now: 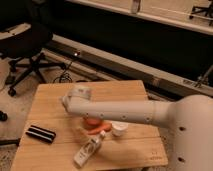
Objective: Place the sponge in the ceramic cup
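Observation:
The ceramic cup [119, 129] is small and white and stands upright on the wooden table [50, 102], just right of a reddish-orange bowl [92, 121]. My white arm [125, 114] reaches from the right across the table's middle, and its bent end [76, 98] hangs above the bowl's left side. The gripper is hidden behind that end of the arm, shut. The sponge is hidden. The arm also covers the bowl's far rim.
A black block with white stripes [41, 134] lies near the table's left front. A pale bottle [90, 150] lies on its side at the front, with an orange carrot-like item [98, 129] beside the bowl. An office chair [25, 45] stands behind left.

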Controlling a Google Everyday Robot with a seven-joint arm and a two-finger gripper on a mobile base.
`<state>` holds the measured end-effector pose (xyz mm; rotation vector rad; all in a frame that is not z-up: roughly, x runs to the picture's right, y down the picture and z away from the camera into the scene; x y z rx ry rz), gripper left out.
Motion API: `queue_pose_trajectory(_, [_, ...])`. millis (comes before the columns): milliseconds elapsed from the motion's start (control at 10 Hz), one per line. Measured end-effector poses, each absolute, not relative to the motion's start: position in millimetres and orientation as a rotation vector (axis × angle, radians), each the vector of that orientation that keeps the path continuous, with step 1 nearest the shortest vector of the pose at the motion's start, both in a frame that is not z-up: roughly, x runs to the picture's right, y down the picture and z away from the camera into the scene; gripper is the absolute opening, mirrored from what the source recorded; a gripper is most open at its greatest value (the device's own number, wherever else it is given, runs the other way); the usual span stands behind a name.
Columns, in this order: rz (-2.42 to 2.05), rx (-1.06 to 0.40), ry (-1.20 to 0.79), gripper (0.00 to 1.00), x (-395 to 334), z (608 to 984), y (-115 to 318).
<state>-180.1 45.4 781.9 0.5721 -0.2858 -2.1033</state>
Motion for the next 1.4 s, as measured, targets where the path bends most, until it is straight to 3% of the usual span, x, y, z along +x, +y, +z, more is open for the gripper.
queue_pose_trajectory(600, [-1.961,0.715,-0.252,0.0,-95,751,7])
queue_pose_trajectory(900, [-1.875,0.792,-0.308,0.0,-73,736,21])
queue_pose_trajectory(1400, [-1.804,0.767,-0.245,0.0,10,718,57])
